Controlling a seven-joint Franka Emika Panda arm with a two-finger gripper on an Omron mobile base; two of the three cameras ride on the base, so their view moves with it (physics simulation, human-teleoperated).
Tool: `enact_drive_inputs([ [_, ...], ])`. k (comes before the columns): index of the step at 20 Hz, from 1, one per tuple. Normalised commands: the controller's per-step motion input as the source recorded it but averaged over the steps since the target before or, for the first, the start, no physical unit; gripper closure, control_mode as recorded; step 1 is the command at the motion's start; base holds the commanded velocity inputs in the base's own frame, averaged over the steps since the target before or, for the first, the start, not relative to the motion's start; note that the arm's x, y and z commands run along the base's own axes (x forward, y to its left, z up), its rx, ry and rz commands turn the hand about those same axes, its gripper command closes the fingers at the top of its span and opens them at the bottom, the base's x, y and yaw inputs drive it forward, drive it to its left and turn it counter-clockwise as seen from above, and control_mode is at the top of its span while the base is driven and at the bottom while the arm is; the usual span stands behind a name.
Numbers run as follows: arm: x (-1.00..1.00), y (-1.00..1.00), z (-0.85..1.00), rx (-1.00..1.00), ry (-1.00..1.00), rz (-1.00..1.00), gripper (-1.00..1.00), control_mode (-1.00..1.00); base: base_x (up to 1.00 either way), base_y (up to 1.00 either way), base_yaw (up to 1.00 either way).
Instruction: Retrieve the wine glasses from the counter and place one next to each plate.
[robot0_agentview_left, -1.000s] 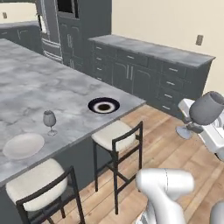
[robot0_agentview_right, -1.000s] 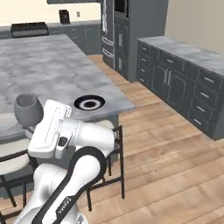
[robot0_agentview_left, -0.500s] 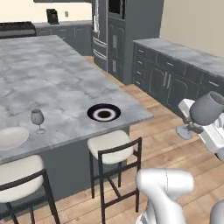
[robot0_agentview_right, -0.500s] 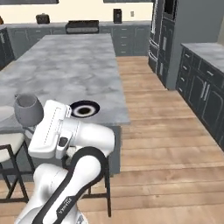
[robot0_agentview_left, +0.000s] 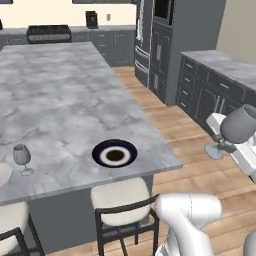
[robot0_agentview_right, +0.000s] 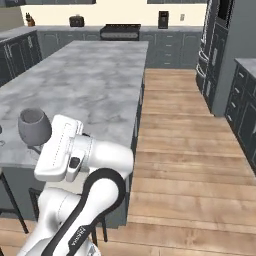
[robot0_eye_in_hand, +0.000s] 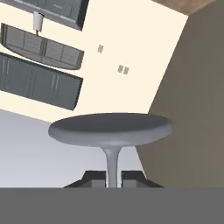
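My gripper (robot0_eye_in_hand: 112, 177) is shut on the thin stem of a smoky-grey wine glass (robot0_agentview_left: 240, 125), held off the island's right side over the wooden floor. In the hand view the glass's round foot (robot0_eye_in_hand: 109, 129) lies just above my fingertips (robot0_eye_in_hand: 93, 177). The right base view has the bowl of the held wine glass (robot0_agentview_right: 34, 127) just left of my white hand. A second wine glass (robot0_agentview_left: 21, 158) stands on the island next to the off-white plate (robot0_agentview_left: 2, 174) at the left edge. The dark navy plate (robot0_agentview_left: 114, 153) lies near the island's front right corner.
The broad marble island (robot0_agentview_left: 60, 100) has pale-seated stools (robot0_agentview_left: 122, 200) tucked under its near edge. A marble worktop on dark cabinets (robot0_agentview_left: 220, 67) runs along the right wall beside a tall dark fridge (robot0_agentview_left: 165, 30). A stove (robot0_agentview_left: 47, 32) stands at the back. Wooden floor (robot0_agentview_right: 185, 150) lies open to the right.
The whole picture has shifted: the base has swung round the island, so the navy plate now sits nearer and the standing glass further left. The held glass stays in my gripper.
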Motion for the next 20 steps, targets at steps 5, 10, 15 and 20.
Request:
enact_drive_inputs([
  [5, 0.0, 0.0, 0.0, 0.0, 0.0, 0.0, 1.0, 1.0, 0.99, -0.37, 0.32],
  [10, 0.0, 0.0, 0.0, 0.0, 0.0, 0.0, 1.0, 1.0, 0.59, -0.54, 0.51],
  [15, 0.0, 0.0, 0.0, 0.0, 0.0, 0.0, 1.0, 1.0, 0.7, -0.39, 0.32],
  [20, 0.6, -0.08, -0.09, -0.03, 0.08, 0.0, 1.0, -1.0, 0.32, -0.17, 0.06],
])
